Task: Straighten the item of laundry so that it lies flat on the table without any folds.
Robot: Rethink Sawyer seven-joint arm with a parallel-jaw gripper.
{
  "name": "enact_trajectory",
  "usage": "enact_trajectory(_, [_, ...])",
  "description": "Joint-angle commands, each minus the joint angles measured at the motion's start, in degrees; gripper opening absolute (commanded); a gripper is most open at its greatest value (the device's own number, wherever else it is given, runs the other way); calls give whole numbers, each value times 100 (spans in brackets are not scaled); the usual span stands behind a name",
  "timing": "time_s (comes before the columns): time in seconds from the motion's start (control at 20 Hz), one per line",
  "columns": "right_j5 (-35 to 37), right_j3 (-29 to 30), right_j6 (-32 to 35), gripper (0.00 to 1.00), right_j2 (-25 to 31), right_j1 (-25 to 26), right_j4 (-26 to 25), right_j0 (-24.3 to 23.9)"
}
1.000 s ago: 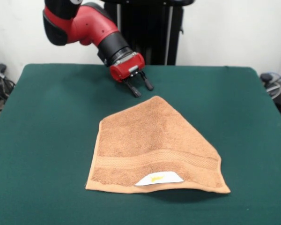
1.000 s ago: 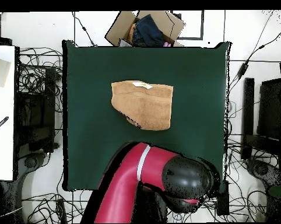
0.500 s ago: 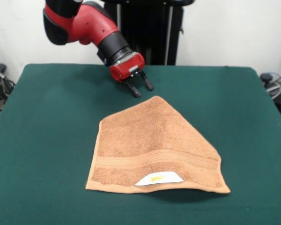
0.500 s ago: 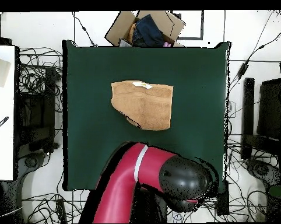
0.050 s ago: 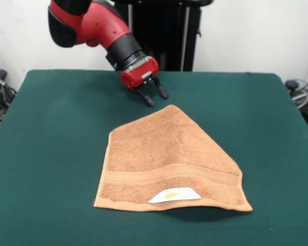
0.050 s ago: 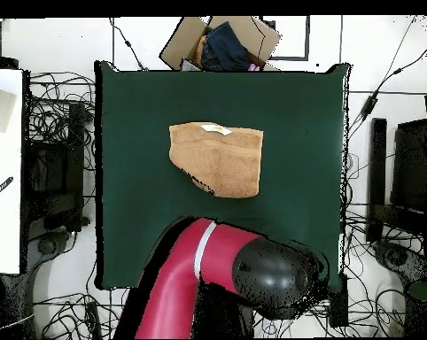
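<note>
While folded cornerwise, terry towel [image 5: 167, 159] (orange-tan) forms a peak.

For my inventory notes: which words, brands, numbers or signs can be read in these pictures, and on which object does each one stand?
No readable text in either view.
White label on the towel: only a yellow mark, too small to read.
Gripper and table: no markings visible.

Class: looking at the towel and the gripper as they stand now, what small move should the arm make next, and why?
Probably lower the open gripper onto the peak of the towel just below it. One corner is folded over, giving the towel a pointed far edge, and the gripper hangs beside that point holding nothing, so grasping there would let the fold be pulled open across the table.
</note>
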Motion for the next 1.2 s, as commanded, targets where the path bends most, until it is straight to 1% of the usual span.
enact_trajectory(0.05, [3206,-1076,2501,100,1525,1056,648,473])
enact_trajectory(0.6, [3284,-911,2355,100,1516,914,781,481])
enact_trajectory(0.8, [3329,-920,2431,100,1540,878,716,475])
enact_trajectory(1.2, [3533,-1125,2701,100,1661,926,575,480])
